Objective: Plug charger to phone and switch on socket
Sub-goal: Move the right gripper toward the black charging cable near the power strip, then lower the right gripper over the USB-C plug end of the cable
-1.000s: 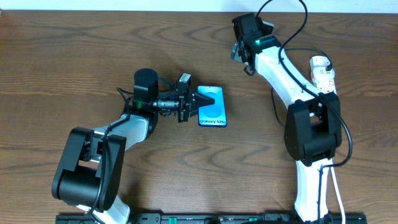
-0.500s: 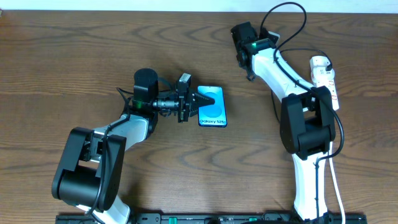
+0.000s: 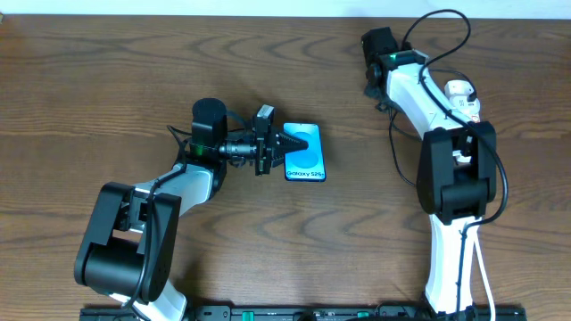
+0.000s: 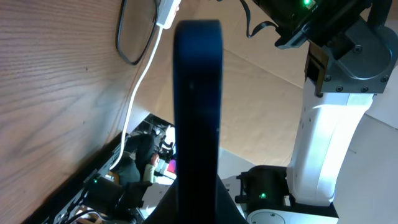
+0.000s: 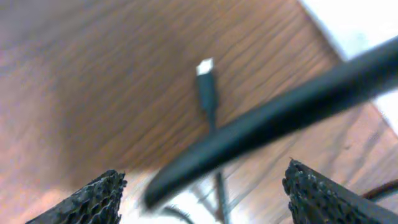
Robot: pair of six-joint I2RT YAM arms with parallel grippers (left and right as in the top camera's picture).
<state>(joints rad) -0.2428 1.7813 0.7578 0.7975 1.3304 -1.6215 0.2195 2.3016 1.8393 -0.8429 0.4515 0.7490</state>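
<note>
The phone [image 3: 306, 158] is held above the table, its blue screen showing. My left gripper [image 3: 280, 145] is shut on the phone's left end. In the left wrist view the phone [image 4: 198, 93] stands edge-on as a dark bar between the fingers [image 4: 198, 202]. My right gripper [image 3: 378, 92] is open and empty at the far right, low over the table. The right wrist view shows the charger's small plug tip [image 5: 206, 87] lying on the wood ahead of the spread fingers [image 5: 202, 177]. The white socket [image 3: 462, 100] lies at the right, partly hidden by the right arm.
A thick black robot cable [image 5: 273, 118] crosses the right wrist view in front of the plug tip. The socket's white cord [image 4: 144, 68] and a loop of thin black cable [image 4: 134, 37] show in the left wrist view. The table's back edge runs just behind the right gripper.
My right arm has swung to the right and slightly back, towards the socket. The left gripper and the phone have not moved.
</note>
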